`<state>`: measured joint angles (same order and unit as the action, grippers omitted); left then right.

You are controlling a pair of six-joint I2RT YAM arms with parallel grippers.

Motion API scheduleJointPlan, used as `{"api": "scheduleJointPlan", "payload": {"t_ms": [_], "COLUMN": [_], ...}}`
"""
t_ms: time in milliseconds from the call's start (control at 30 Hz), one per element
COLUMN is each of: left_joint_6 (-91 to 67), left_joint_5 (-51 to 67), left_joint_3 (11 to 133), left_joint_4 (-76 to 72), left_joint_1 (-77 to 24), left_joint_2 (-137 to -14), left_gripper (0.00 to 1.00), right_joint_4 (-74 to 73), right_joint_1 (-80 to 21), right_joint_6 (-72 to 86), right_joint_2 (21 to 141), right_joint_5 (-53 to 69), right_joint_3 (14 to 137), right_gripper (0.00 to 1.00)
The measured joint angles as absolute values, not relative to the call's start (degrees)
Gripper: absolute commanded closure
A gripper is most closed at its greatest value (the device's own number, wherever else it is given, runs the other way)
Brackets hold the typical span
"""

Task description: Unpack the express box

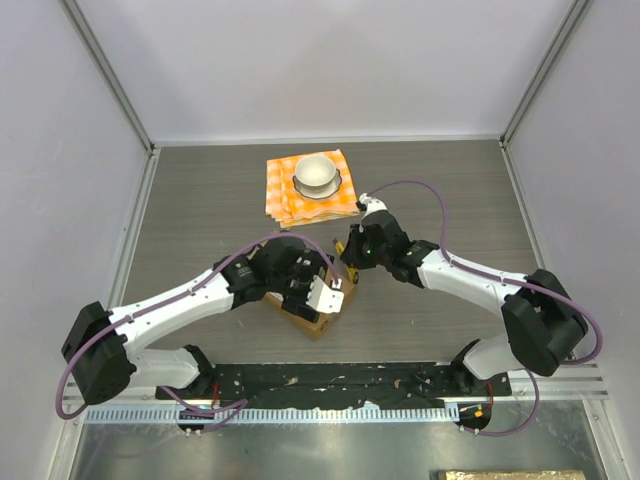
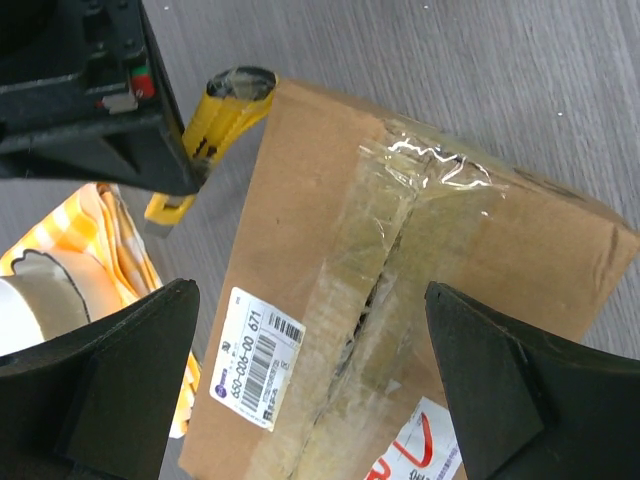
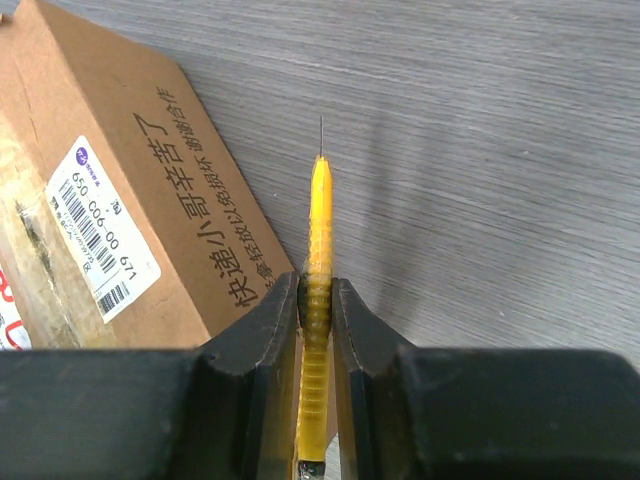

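The express box [image 2: 450, 290] lies near the middle of the table, towards the near edge, directly under the left gripper [image 2: 310, 290], whose fingers stand wide apart above it without touching. Just right of the box, the right gripper [image 3: 318, 290] is clamped on a yellow utility knife [image 3: 320, 215] with its thin blade out. Being corrugated cardboard, the box is likely stiff and fairly light. The glossy tape [image 2: 390, 270] along its top seam looks wrinkled, partly split and probably slippery, so I judge the bare side walls the better hold.
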<state>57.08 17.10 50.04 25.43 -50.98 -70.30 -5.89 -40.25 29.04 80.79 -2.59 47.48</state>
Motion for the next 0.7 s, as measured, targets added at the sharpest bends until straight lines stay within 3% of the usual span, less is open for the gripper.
{"api": "scheduleJointPlan", "payload": {"t_ms": [700], "left_joint_6": [56.4], "left_joint_5": [13.1], "left_joint_3": [38.1], "left_joint_4": [5.6], "left_joint_1": [-55.5], "left_joint_2": [-68.6], "left_gripper": [0.15], "right_joint_4": [3.2], "right_joint_1": [-39.6], "right_joint_6": [30.6], "right_joint_2": [85.6], "right_joint_5": [5.3], "right_joint_3": [45.9], "right_gripper": [0.99]}}
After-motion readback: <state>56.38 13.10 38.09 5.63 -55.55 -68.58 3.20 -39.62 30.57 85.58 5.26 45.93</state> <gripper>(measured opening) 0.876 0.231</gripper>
